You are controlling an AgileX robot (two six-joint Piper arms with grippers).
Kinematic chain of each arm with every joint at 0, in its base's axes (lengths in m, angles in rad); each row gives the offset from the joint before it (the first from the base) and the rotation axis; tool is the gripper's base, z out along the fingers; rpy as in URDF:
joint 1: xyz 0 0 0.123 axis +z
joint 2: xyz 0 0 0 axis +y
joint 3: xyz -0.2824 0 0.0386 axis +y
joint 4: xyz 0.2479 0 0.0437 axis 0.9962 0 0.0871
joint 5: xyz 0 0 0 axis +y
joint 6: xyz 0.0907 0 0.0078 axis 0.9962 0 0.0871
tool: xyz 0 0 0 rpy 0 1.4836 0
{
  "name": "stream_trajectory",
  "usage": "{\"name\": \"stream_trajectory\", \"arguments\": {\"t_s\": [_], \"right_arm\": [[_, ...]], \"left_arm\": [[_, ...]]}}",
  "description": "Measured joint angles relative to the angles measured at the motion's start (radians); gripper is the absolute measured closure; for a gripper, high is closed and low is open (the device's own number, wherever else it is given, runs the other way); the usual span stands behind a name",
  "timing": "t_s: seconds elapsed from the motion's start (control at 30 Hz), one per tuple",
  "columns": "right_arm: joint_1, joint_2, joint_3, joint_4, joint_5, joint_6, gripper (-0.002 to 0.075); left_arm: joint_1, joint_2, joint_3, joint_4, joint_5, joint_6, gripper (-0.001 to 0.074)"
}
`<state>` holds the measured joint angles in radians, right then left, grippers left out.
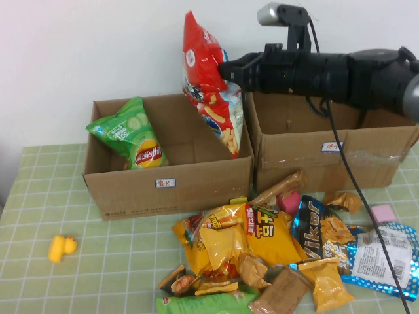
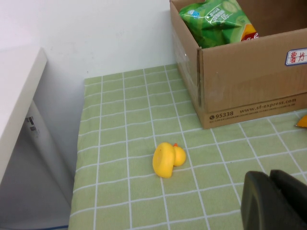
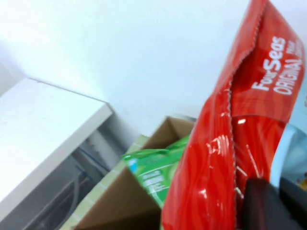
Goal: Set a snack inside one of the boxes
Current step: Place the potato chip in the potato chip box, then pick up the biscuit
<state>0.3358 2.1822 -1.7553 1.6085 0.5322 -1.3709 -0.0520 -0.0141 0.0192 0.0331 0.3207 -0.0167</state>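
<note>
Heaped snacks (image 1: 275,261), two boxes (image 1: 170,186), right gripper (image 1: 226,70) gripping one red bag (image 1: 209,78); left gripper (image 2: 273,201), closed and empty.

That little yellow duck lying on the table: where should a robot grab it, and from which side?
From straight above, closing across the duck body's narrow width: it lies low with bare cloth all round. The left tool hovers nearby; the right tool holds the red bag over the left box.

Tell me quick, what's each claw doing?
Left gripper: low above the table, closed and empty.
Right gripper: closed, holding the red plastic snack bag above the left cardboard box.
</note>
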Motion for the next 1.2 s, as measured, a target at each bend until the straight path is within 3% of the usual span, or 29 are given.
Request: {"name": "stream_trajectory", "arguments": {"t_s": [0.1,0.33,0.43,0.53,0.67,0.77,1.03,1.2], "right_arm": [[0.000,0.010,0.000,0.011,-0.026,-0.012,0.0676],[-0.023,0.014,-0.004,0.032,-0.019,-0.021,0.0361],[-0.045,0.014,-0.005,0.032,0.065,-0.021,0.0319],[-0.065,-0.013,-0.005,0.021,0.162,-0.017,0.0371],[-0.082,-0.090,-0.006,-0.104,0.225,0.029,0.0603],[-0.086,-0.181,-0.007,-0.272,0.241,0.077,0.0690],[-0.088,-0.422,-0.010,-0.762,0.419,0.279,0.0720],[-0.088,-0.541,0.030,-0.930,0.534,0.377,0.0721]], "left_arm": [[0.000,0.000,0.000,0.000,0.000,0.000,0.0738],[0.000,0.000,0.000,0.000,0.000,0.000,0.0738],[0.000,0.000,0.000,0.000,0.000,0.000,0.0738],[0.000,0.000,0.000,0.000,0.000,0.000,0.0738],[0.000,0.000,0.000,0.000,0.000,0.000,0.0738],[0.000,0.000,0.000,0.000,0.000,0.000,0.0737],[0.000,0.000,0.000,0.000,0.000,0.000,0.0738],[0.000,0.000,0.000,0.000,0.000,0.000,0.0738]]}}
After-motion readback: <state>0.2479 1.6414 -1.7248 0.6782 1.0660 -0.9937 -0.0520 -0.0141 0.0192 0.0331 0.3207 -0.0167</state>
